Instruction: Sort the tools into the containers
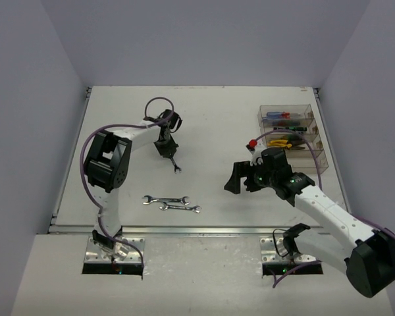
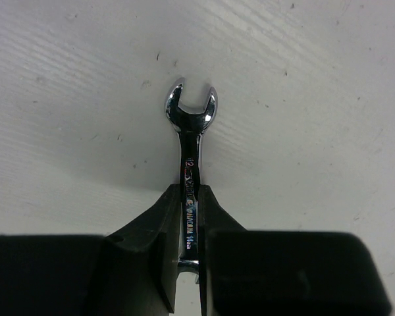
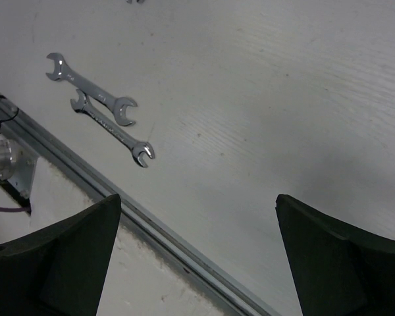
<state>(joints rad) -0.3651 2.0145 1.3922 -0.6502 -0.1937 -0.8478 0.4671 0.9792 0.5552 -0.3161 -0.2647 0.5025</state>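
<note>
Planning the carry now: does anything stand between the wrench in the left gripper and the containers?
Yes. The right gripper, open, and its wrist hang over the table between the held wrench and the containers. A detour looks needed.

Stamped characters run along the shank of the silver wrench (image 2: 189,155), seen from the left wrist camera. They begin with what reads as "12" just below the open head. The rest is too small and too caught in glare to read. Any marks on the upper wrench (image 3: 89,87) and lower wrench (image 3: 112,128) in the right wrist view are too small to read.
</note>
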